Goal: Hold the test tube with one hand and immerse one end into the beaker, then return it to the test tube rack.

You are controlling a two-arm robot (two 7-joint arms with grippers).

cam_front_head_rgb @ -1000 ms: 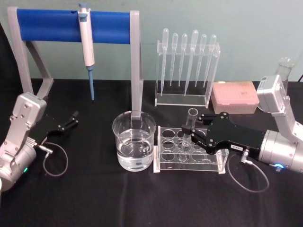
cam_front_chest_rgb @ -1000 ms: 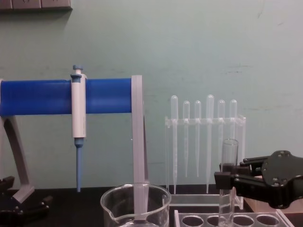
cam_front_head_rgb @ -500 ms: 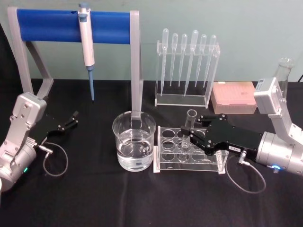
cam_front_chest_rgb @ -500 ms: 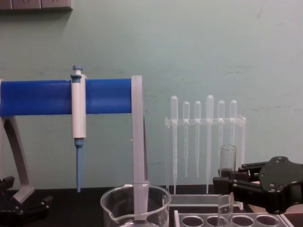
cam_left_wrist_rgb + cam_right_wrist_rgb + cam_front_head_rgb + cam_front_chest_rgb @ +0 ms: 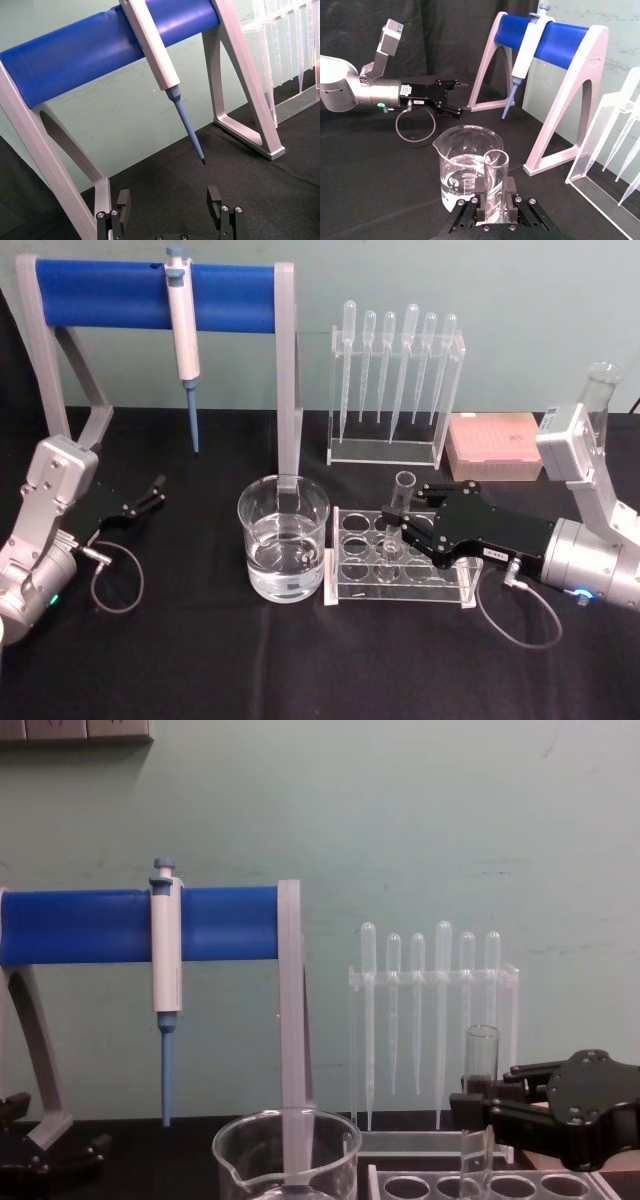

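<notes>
**Tube upright in the rack, right jaws clamped on it**

Nearest the robot, the right gripper (image 5: pixel 398 530) reaches in over the clear rack (image 5: pixel 400 585) on the black bench (image 5: pixel 200 660); its jaws are clamped on the test tube (image 5: pixel 397 512), which stands upright with its long axis vertical, open rim up and lower end down in a rack hole, a little back from the rack's front edge; in the right wrist view the tube (image 5: pixel 495 187) sits squarely between the jaws. The beaker (image 5: pixel 283 538), holding clear liquid, stands just beside the rack on the robot's left, so the tube lies between the right arm and the beaker; the right arm is plainly the nearer one. Judged from this, the tube has either just been seated or is about to be lifted. The left gripper (image 5: pixel 148 494) rests well apart, jaws open and empty. Count: one test tube, one beaker, one rack; farther back, one pipettor (image 5: pixel 182 335) on its blue stand (image 5: pixel 100 292), six plastic pipettes (image 5: pixel 395 365), one pink box (image 5: pixel 497 444).
</notes>
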